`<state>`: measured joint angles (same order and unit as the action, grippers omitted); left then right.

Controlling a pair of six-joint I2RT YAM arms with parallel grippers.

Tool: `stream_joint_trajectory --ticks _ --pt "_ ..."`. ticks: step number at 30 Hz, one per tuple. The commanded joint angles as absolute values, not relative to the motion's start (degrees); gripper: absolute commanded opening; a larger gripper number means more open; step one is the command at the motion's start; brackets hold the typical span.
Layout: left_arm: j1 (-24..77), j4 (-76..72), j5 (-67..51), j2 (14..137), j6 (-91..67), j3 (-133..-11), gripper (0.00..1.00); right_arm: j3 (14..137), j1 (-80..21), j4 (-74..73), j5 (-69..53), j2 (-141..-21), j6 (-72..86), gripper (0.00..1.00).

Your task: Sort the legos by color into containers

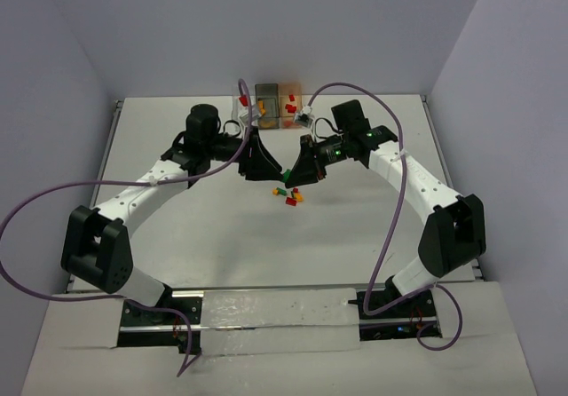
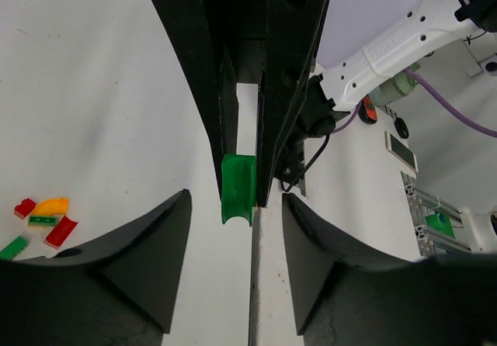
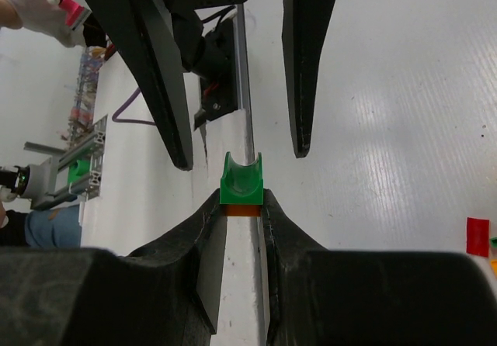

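Top view: the containers (image 1: 271,103) sit in a row at twelve o'clock on the table (image 1: 204,254). Both arms meet mid-table. The left gripper (image 1: 264,170) and right gripper (image 1: 293,174) are nose to nose, with the loose legos (image 1: 288,196) lying just at six o'clock from where they meet.

Left wrist view: my own fingers (image 2: 116,268) are spread wide and touch nothing. The other arm's fingers come down from twelve o'clock, pinching a green brick (image 2: 238,187) dead centre. A few loose bricks lie at eight o'clock.

Right wrist view: my right fingers (image 3: 206,237) are pressed onto the green brick, held off the table. An orange-red piece (image 3: 241,210) shows just under it, seemingly stuck to it. The left arm's two fingers hang apart at eleven and one o'clock, beyond the brick. One red brick (image 3: 477,236) lies at four o'clock.

I read this as a two-arm step: either pulling the joined pieces apart or passing the brick across. Next I'd bring the left fingers squarely around the exposed green end, close gently, and keep the right grip firm so nothing flicks away.
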<state>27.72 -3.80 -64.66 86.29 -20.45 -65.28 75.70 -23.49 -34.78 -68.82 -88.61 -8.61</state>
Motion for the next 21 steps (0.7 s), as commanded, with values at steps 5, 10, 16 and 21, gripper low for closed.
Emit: stream_joint_trajectory --ticks 5,10,16,21 --pt "28.74 -2.73 -68.18 86.29 -18.51 -66.87 0.37 78.77 -24.08 -34.40 -69.03 -86.29 -8.30 0.00" --pt "28.68 -3.57 -68.70 86.34 -19.48 -66.51 0.34 78.60 -24.17 -33.75 -69.11 -86.17 -7.94 0.00" --pt "28.74 -5.71 -69.46 87.16 -21.88 -66.65 0.22 78.47 -24.15 -33.68 -69.14 -85.68 -7.75 0.00" --pt "27.16 -6.97 -68.53 87.43 -23.47 -66.45 0.00 77.60 -23.96 -33.94 -68.46 -85.00 -8.25 0.00"
